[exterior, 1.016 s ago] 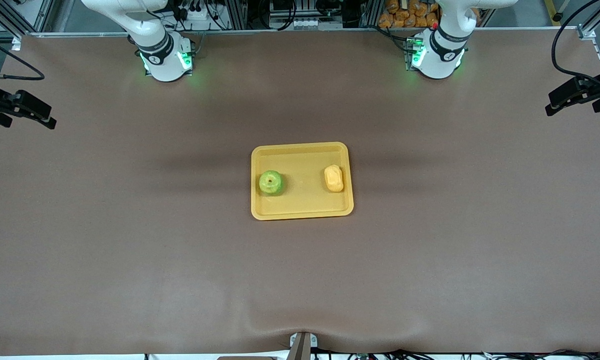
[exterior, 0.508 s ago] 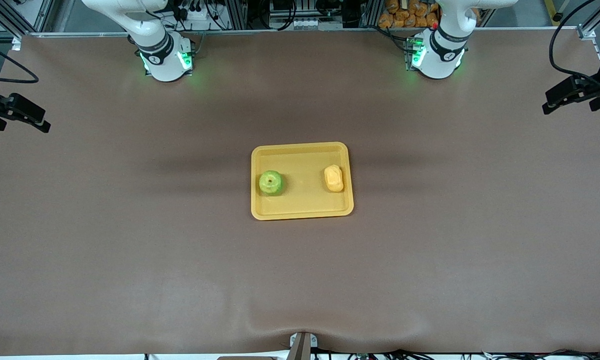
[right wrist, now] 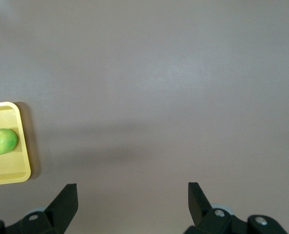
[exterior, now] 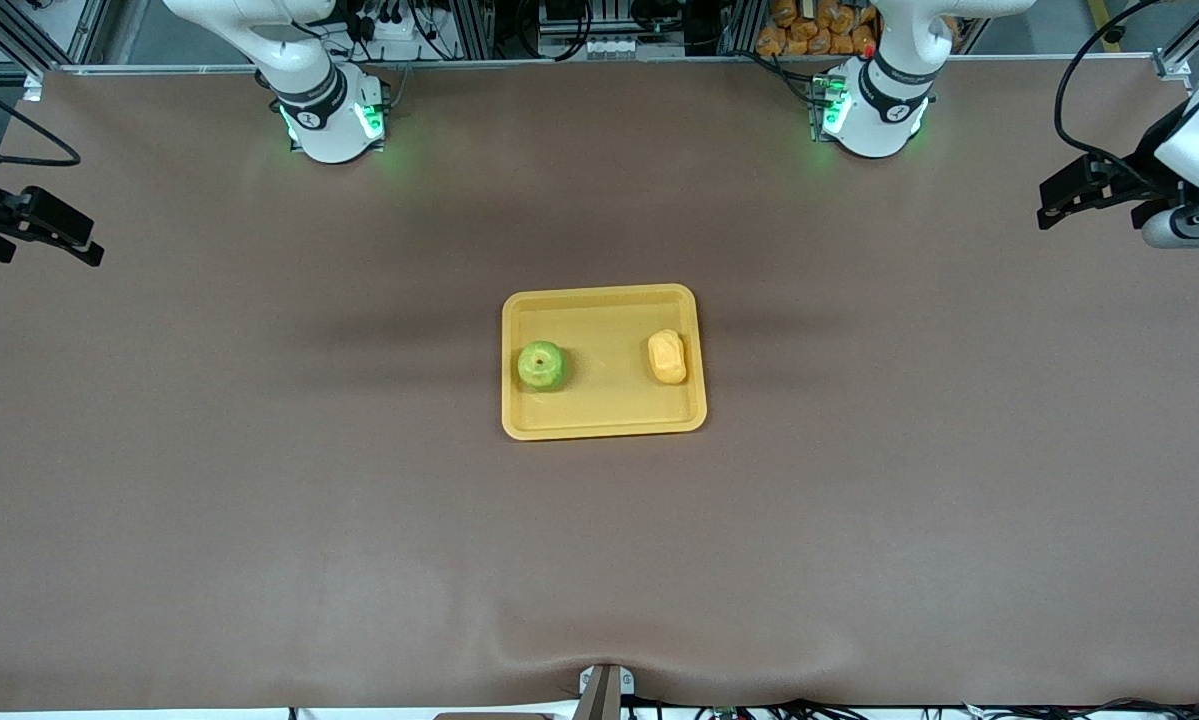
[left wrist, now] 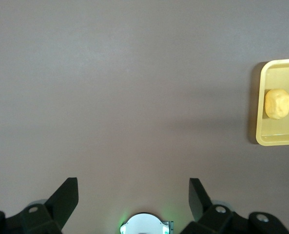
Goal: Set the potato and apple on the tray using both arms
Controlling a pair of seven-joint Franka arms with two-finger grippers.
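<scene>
On the tray (exterior: 604,425), potato (exterior: 667,357) lengthwise toward bases, apple (exterior: 541,365) stem-up, left gripper (left wrist: 133,194), right gripper (right wrist: 132,196) spread wide, empty.

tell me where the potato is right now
The potato lies in the tray, at its end toward the left arm, apart from the apple.

One tray (exterior: 604,425) sits on one worktop (exterior: 259,450). It holds one apple (exterior: 541,365) and one potato (exterior: 667,357). Two arms stand by, each with one gripper: left (exterior: 1064,187), right (exterior: 64,230), both with jaws spread.
</scene>
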